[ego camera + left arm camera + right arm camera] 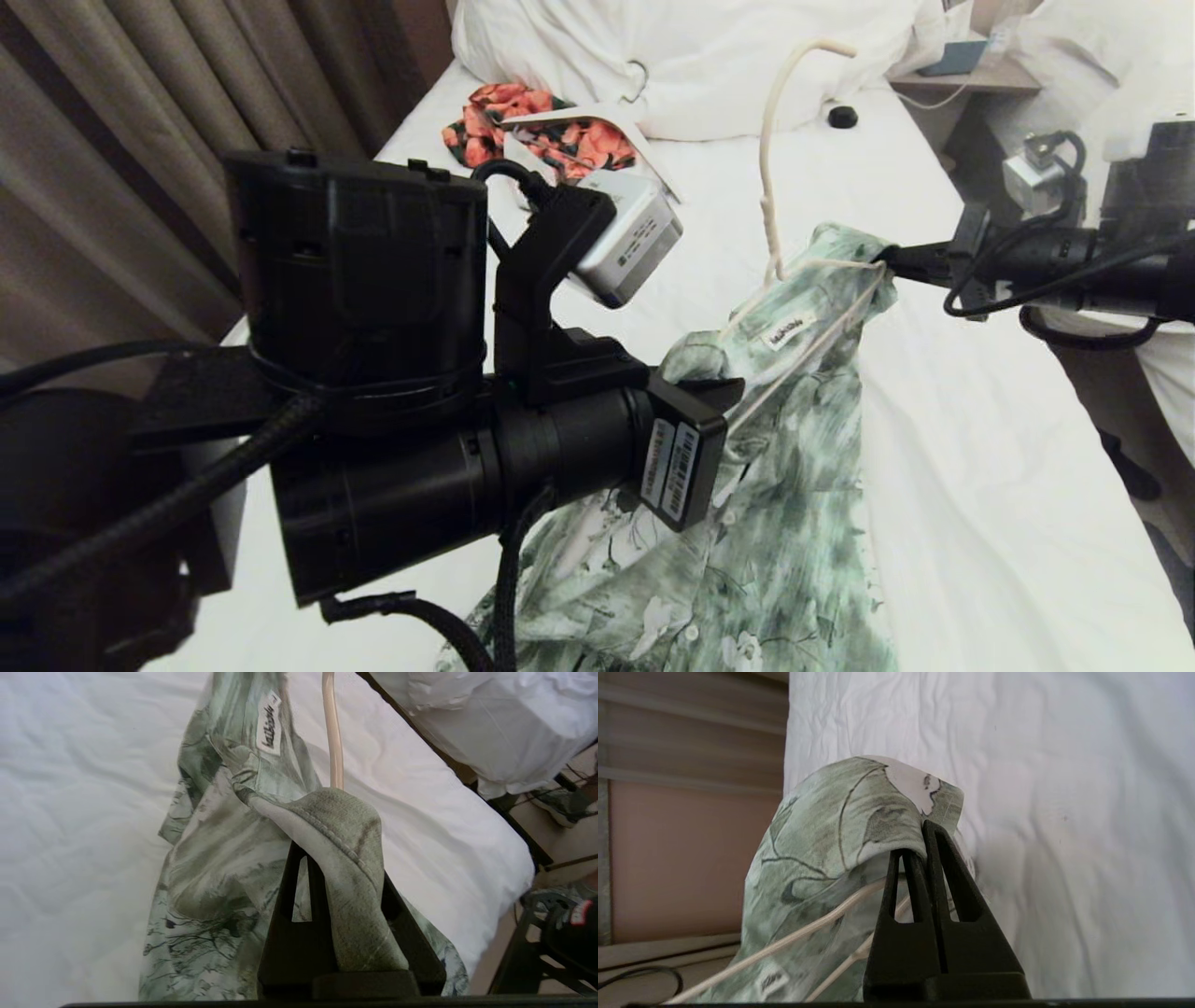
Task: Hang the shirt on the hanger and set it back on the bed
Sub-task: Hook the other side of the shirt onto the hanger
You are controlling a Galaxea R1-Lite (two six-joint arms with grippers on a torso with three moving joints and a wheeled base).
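Fingers of the left gripper (306,858) are pressed together on a fold of the shirt (784,523), pinching its collar-side shoulder fabric; that cloth drapes over the outer finger and hides its tip in the left wrist view. Left arm reaches nearly level across the foreground of the head view, its wrist camera housing above the forearm, the gripper (724,387) buried in the shirt's near shoulder. Beyond these fingers the white collar label (784,333) sits between the two grips. Right gripper (922,835) is likewise clamped, its two fingers meeting on the far shoulder, fabric bunched over their tips; the right arm comes in level from the right edge of the head view with its fingertips (896,259) at the shirt's top corner. Just beside those fingers run the cream wires of the hanger (767,159), inside the shirt's shoulders, its neck and hook rising above the collar. Shirt body hangs below both grips, its lower part lying on the bed (980,448). Farther off lie an orange-and-black garment (495,117) and white pillows (709,56).
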